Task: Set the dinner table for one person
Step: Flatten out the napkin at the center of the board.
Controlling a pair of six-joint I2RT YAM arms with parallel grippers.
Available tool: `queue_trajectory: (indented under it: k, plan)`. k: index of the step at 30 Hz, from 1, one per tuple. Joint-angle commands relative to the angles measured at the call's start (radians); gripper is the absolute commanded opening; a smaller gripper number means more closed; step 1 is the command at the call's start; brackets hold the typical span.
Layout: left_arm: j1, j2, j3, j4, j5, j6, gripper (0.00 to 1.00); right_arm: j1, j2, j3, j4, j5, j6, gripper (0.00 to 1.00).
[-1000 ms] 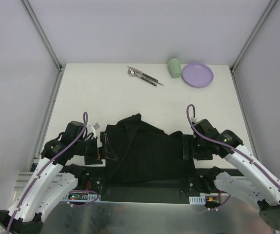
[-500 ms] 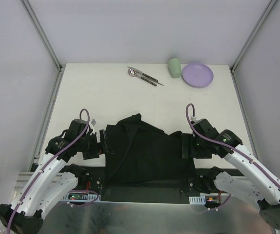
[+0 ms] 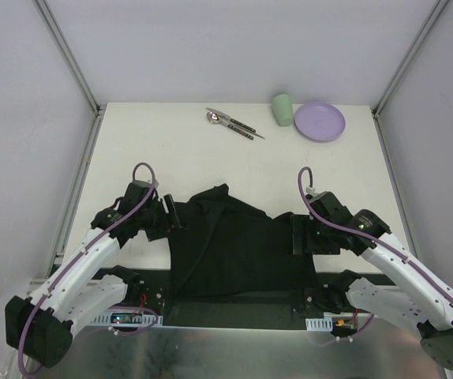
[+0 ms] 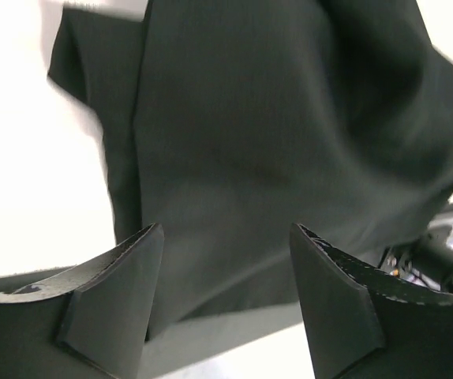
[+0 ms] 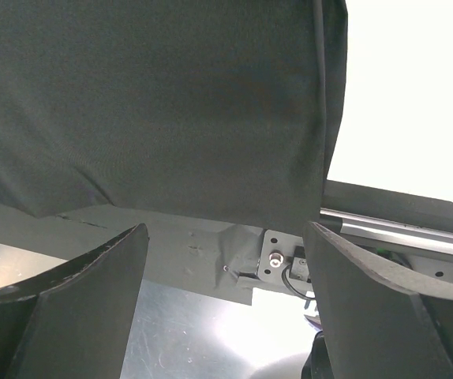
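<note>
The desk (image 3: 211, 158) is a large, flat, matte white rectangle, plain all over, edged at left and right by grey metal rails (image 3: 78, 189); it fills the middle of the top view, running from the arm bases to the far wall. A black cloth mat (image 3: 234, 245) lies at its near middle between the two arms; the fabric is soft and finely woven, smooth along its right side but bunched into folds and a raised peak at its far left corner.

The left gripper (image 3: 170, 221) sits at that rumpled left edge; in its wrist view the dark wedge-shaped fingers (image 4: 116, 292) stand wide apart with cloth beyond the gap and nothing clamped. The right gripper (image 3: 296, 237) is at the mat's straight right edge, its jaws likewise spread and holding nothing.

Along the far edge, well apart from the mat, lie slim metal cutlery with dark handles (image 3: 230, 122), a pale green cup (image 3: 282, 109) and, just beside it, a round lilac plate (image 3: 320, 121); the broad white band between these and the mat is bare.
</note>
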Motion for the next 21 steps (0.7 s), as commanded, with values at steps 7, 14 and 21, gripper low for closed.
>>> queue_trajectory:
  k: [7,14,21]
  plan:
    - [-0.018,0.230,0.156,0.187,-0.193,0.085,0.63,0.009,-0.040,0.040,-0.020,0.039,0.015,0.83]
    - [0.026,0.252,0.242,0.186,-0.273,0.166,0.64,0.007,-0.063,0.039,-0.040,0.053,0.018,0.83]
    - [0.072,0.329,0.242,0.186,-0.289,0.177,0.63,0.009,-0.061,0.042,-0.040,0.053,0.017,0.83]
